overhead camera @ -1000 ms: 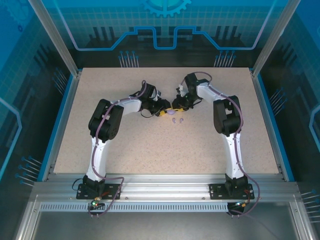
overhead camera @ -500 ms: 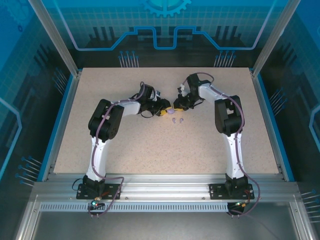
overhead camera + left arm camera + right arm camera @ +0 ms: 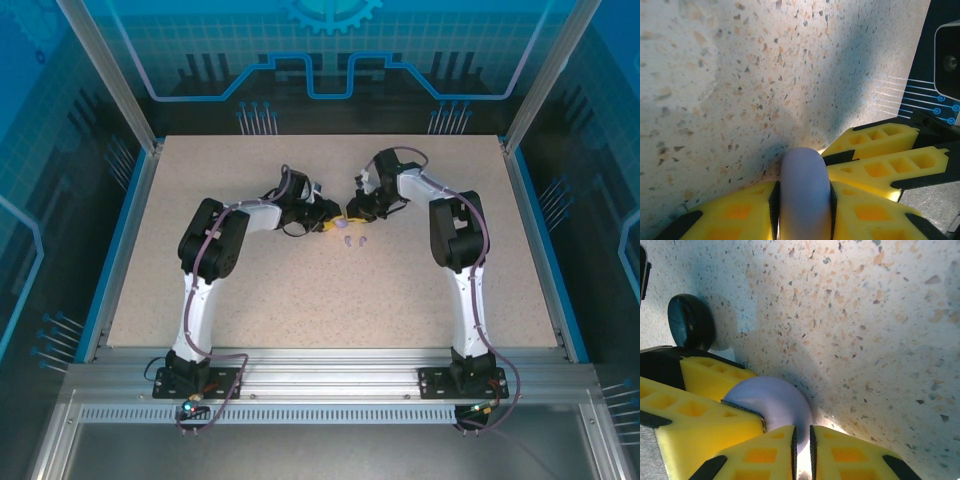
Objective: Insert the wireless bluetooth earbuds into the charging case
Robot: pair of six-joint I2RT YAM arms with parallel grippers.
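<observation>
Since a second ago little has changed: the right arm's wrist has edged slightly outward, and the two lilac earbuds [image 3: 347,240] lie on the same spot of the speckled bench [image 3: 300,300], just in front of where the two arms meet. There the left claw [image 3: 805,200] is clamped on the lilac case [image 3: 805,185], a smooth, rounded, matte shell wedged between ribbed yellow plastic fingers [image 3: 725,215]. The right claw [image 3: 801,440] has its yellow fingers drawn almost together, with only a thin slit between them, at the edge of the case's dome. Whether they pinch anything cannot be made out. A glossy black case [image 3: 690,322], rounded too, sits on the bench just beyond.
</observation>
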